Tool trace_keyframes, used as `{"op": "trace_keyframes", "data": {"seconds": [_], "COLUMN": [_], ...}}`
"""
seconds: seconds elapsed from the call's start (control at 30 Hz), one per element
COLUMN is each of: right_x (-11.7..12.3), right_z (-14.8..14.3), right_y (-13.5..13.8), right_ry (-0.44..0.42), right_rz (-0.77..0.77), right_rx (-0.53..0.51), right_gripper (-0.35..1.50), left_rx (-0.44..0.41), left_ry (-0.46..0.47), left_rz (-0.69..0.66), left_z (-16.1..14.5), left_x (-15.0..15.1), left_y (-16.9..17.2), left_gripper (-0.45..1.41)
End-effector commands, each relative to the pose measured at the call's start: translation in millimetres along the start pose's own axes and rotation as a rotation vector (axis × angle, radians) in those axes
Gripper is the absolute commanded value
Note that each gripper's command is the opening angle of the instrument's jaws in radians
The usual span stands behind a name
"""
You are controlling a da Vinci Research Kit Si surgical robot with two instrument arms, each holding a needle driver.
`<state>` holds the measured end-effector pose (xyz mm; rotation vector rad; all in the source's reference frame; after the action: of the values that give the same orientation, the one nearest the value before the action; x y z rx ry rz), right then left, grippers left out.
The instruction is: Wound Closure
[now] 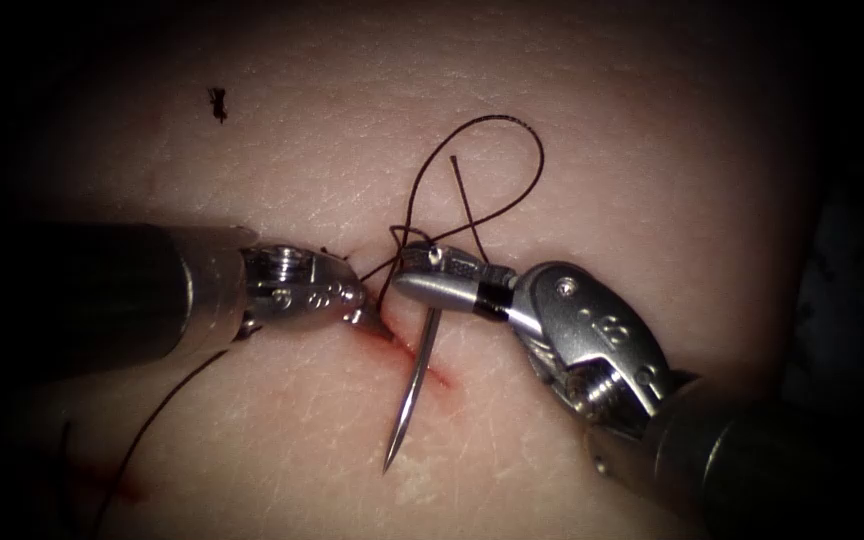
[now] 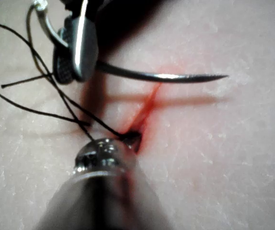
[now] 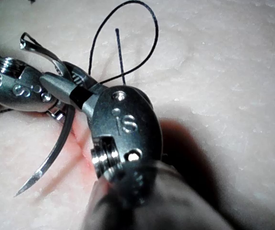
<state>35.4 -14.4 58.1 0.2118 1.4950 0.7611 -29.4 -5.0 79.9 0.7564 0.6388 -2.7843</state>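
Light falls in one bright pool at the middle of the endoscope view and fades to near black toward every edge. At the far right edge a dim, bluish-grey surface (image 1: pixel 852 300) shows, perhaps a drape or the worktop, too dark to tell which. In both wrist views the lighting is strong and close, casting soft dark shadows.

Two tools (image 1: pixel 367 305) (image 1: pixel 422 280), one needle (image 1: pixel 414 385), one thread (image 1: pixel 512 130), two cuts (image 1: pixel 402 350) in one tissue (image 1: pixel 652 150).
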Motion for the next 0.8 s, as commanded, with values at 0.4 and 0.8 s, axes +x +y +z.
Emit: {"op": "trace_keyframes", "data": {"seconds": [0.4,0.8], "right_x": [-0.9,0.6], "right_z": [2.0,2.6], "right_y": [0.9,2.3], "right_ry": [0.081,0.101], "right_rz": [-0.197,-0.276], "right_rx": [-0.057,-0.100], "right_gripper": [-0.35,-0.35], "left_rx": [-0.014,-0.013], "left_ry": [-0.211,-0.273], "left_rz": [0.038,0.043], "left_z": [0.6,-1.6], "left_x": [-1.6,-4.7], "left_y": [-0.9,-1.0], "left_gripper": [-0.45,-0.45]}}
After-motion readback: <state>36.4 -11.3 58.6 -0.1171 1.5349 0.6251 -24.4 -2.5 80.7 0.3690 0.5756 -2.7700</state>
